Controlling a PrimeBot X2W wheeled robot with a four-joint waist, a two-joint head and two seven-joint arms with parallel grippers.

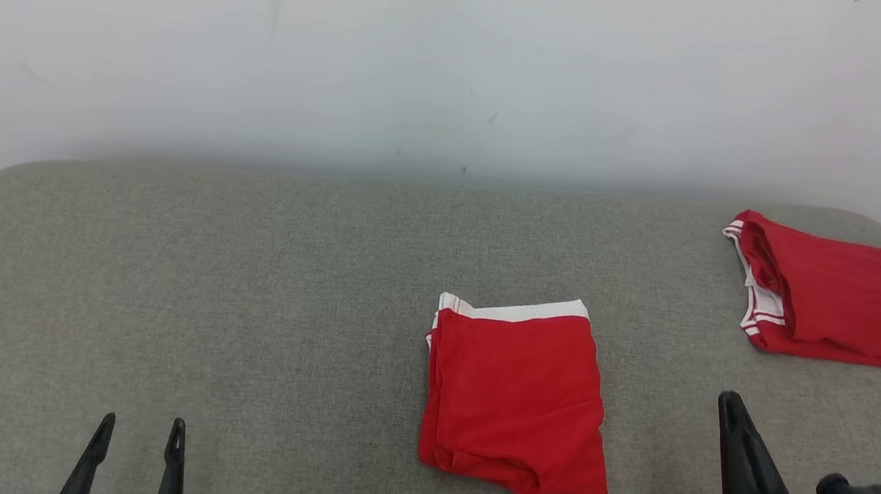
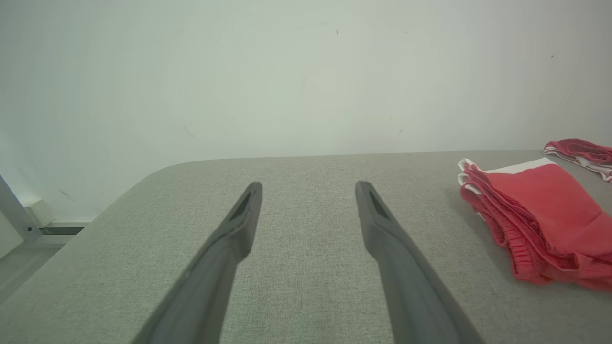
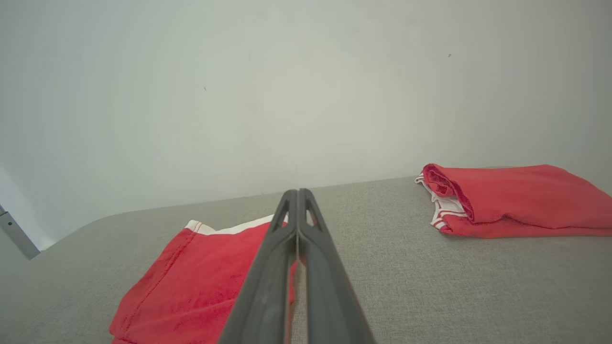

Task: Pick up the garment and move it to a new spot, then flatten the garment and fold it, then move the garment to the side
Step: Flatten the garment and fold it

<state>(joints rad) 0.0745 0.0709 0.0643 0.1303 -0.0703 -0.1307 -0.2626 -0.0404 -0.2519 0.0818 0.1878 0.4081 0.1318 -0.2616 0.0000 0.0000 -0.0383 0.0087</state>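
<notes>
At the lower left of the head view, my left gripper (image 1: pixel 143 422) hovered over the grey fabric-covered tabletop (image 1: pixel 238 299). Its two dark fingers were spread apart and held nothing, well apart from the cloth. Toward the middle lay the red garment with a white waistband (image 1: pixel 515 398), folded into a compact rectangle and flat on the surface, with neither gripper touching it. To its right and nearer me, my right gripper (image 1: pixel 728 404) had its fingers pressed together, empty. At the far right corner sat another folded red garment with white trim (image 1: pixel 837 293). I judged the relocating, flattening and folding finished. What remained was carrying the folded piece to the side. Its near edge looked slightly bunched, so a careless lift could undo the fold.
</notes>
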